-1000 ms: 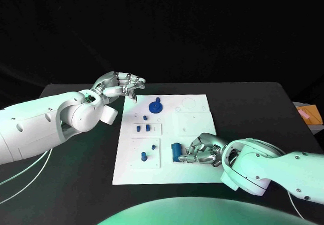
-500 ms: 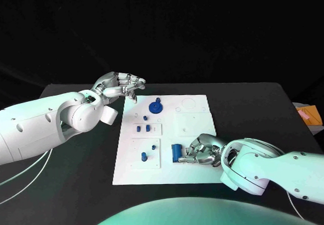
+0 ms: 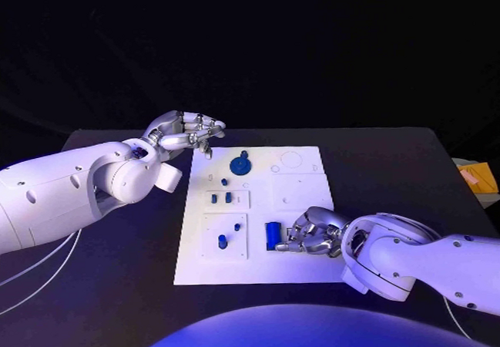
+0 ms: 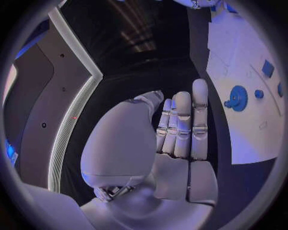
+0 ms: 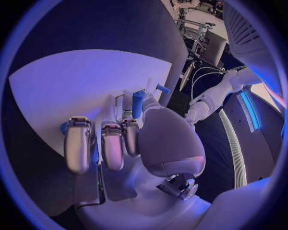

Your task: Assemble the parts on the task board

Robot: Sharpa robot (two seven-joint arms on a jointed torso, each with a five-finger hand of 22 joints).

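The white task board [image 3: 301, 194] lies in the middle of the black table. On it are a blue gear [image 3: 241, 164], small blue parts [image 3: 220, 197] in its left recesses, and a blue cylinder [image 3: 273, 233] lying near the front. My right hand [image 3: 312, 233] hovers over the board with its fingers curled over the cylinder [image 5: 138, 102]; the fingers [image 5: 102, 143] hide most of it. My left hand [image 3: 188, 131] hovers over the board's far left corner, fingers curled in and holding nothing. The gear [image 4: 238, 98] sits beside that hand.
More small blue pieces [image 3: 223, 241] stand in the front left recess of the board. An orange object [image 3: 477, 177] lies at the table's right edge. Black table [image 3: 395, 175] surrounds the board on all sides.
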